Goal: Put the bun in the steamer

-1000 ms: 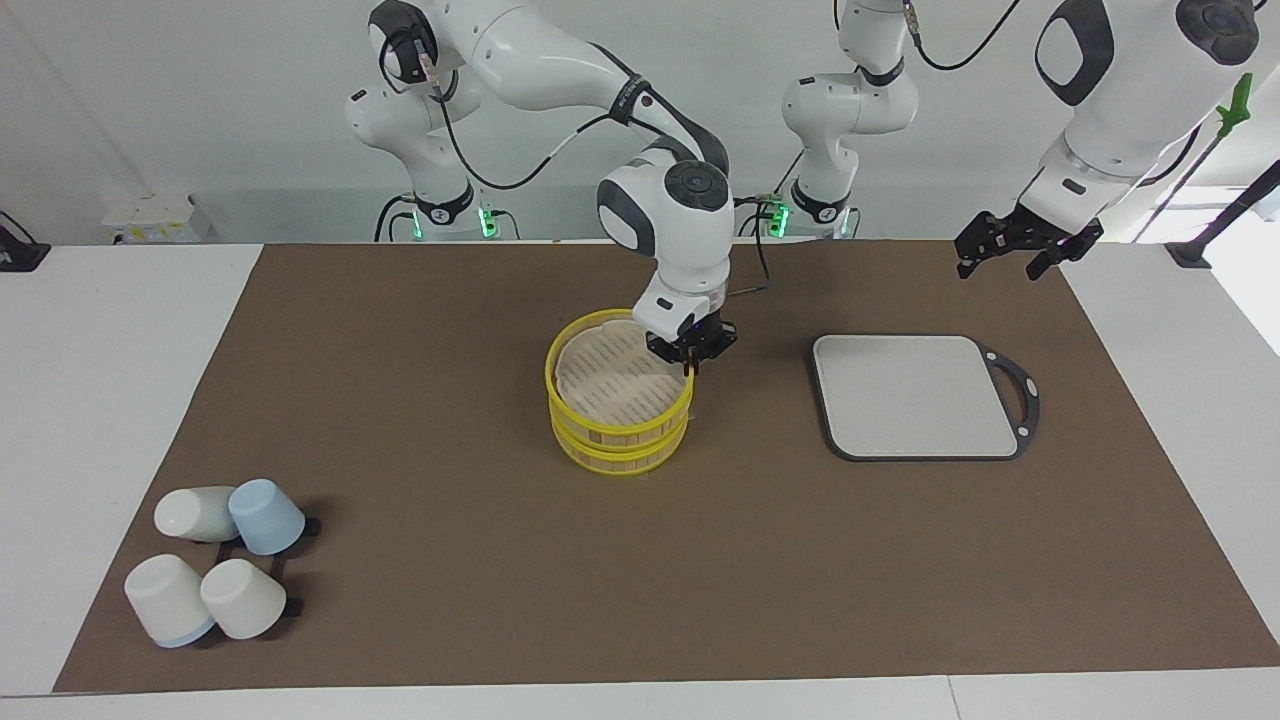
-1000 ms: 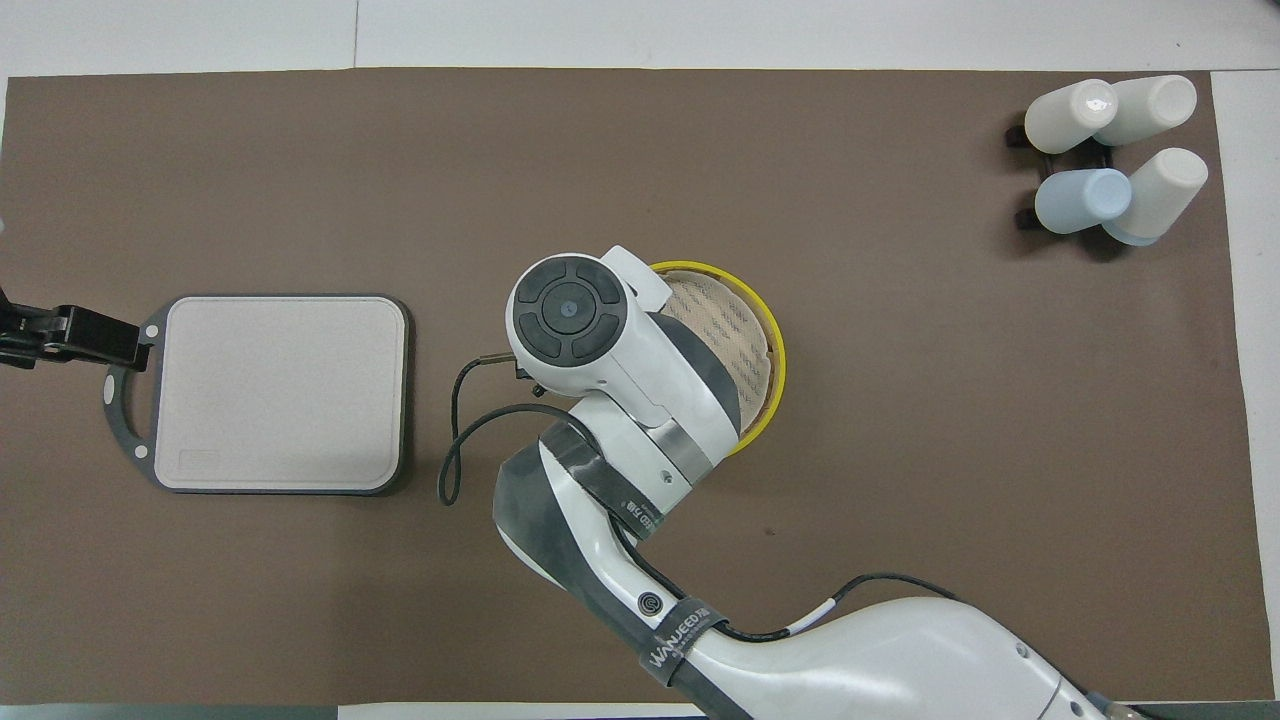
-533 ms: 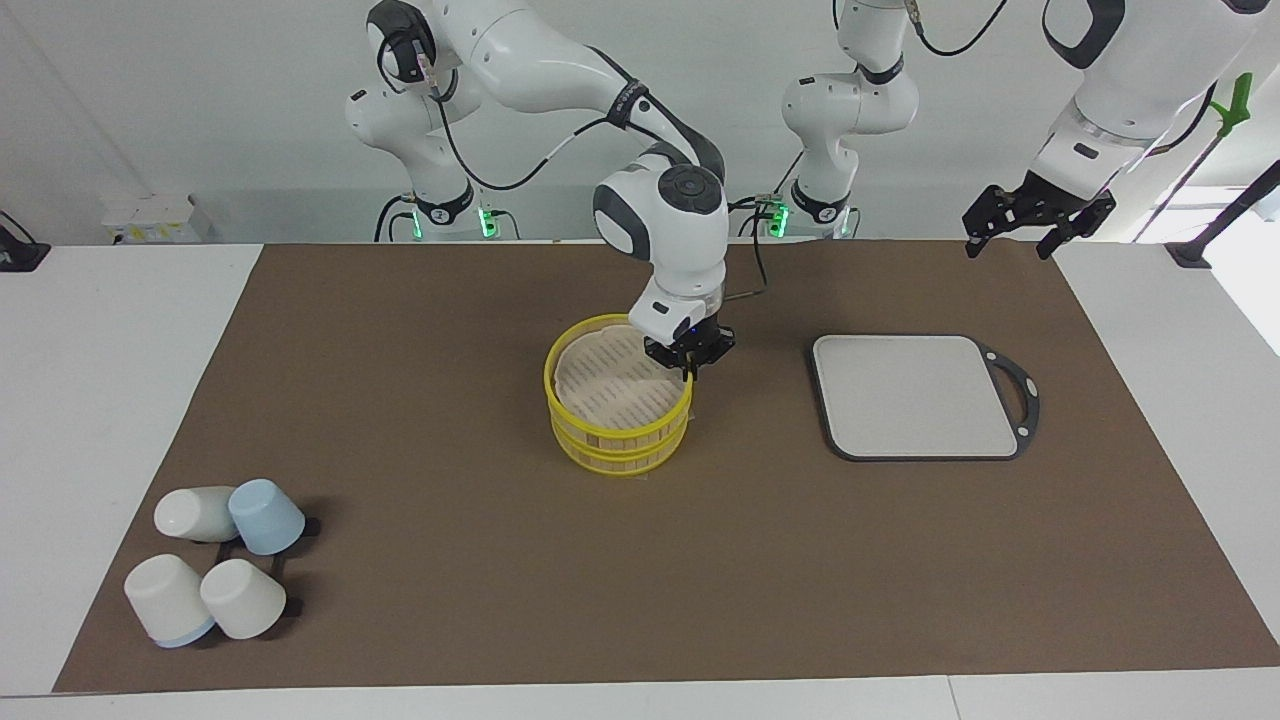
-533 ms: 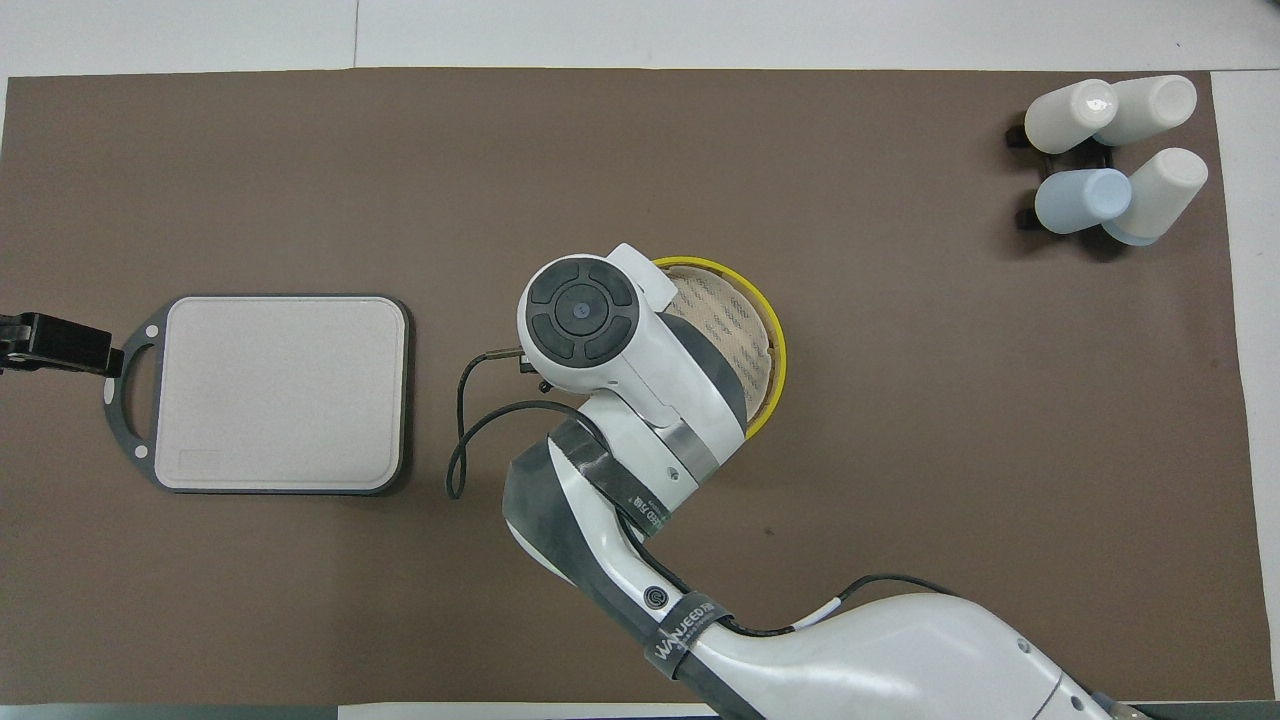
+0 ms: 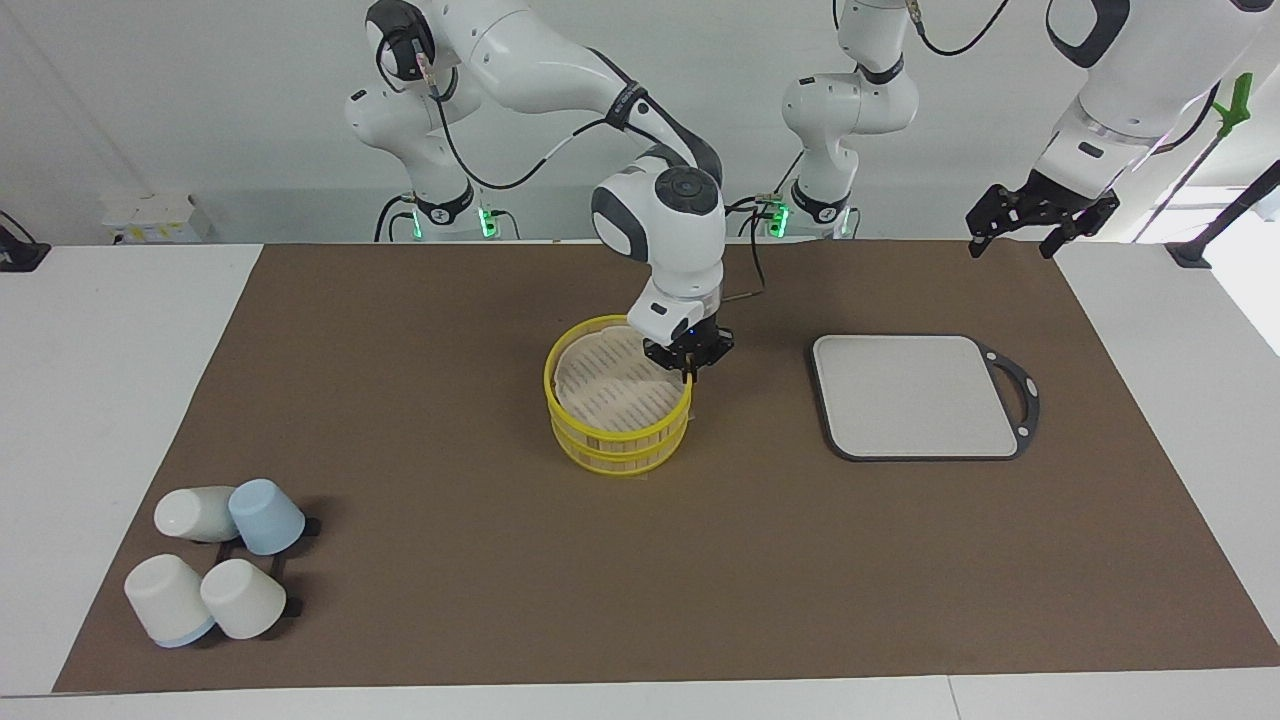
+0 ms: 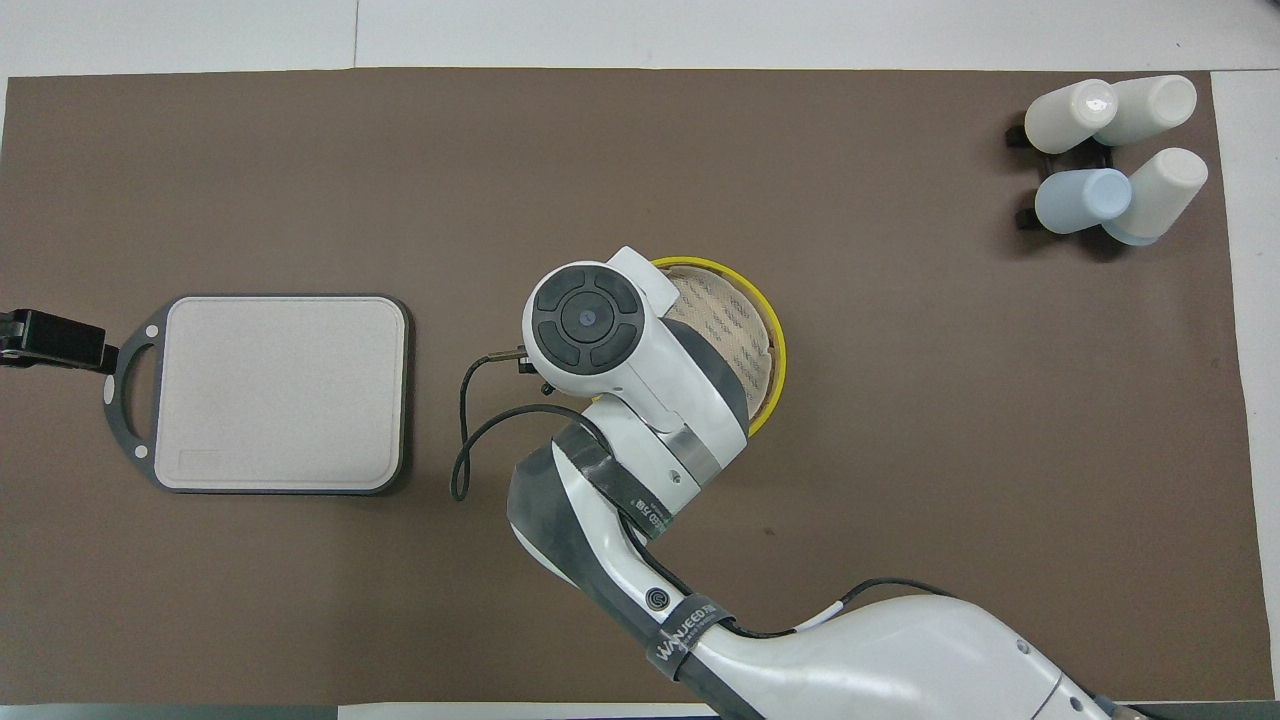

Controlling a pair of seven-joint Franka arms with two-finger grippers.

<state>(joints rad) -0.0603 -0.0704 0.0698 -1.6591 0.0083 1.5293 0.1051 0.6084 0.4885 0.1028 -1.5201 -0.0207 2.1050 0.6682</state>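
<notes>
The yellow-rimmed steamer (image 5: 620, 440) stands mid-table with its slatted lid (image 5: 610, 385) on top; it also shows in the overhead view (image 6: 768, 340), half covered by the right arm. My right gripper (image 5: 688, 362) is at the lid's rim on the side toward the left arm's end, opening there. In the overhead view the right wrist hides it. My left gripper (image 5: 1035, 215) is open and empty, up in the air over the mat's corner at the left arm's end; it also shows in the overhead view (image 6: 45, 340). No bun shows in either view.
A grey square board with a black rim (image 5: 915, 395) lies beside the steamer toward the left arm's end, also in the overhead view (image 6: 280, 390). Several white and blue cups (image 5: 215, 560) lie on a black rack at the right arm's end, farther from the robots.
My right gripper has begun to open at the steamer's rim. My left gripper has moved up and away from the board.
</notes>
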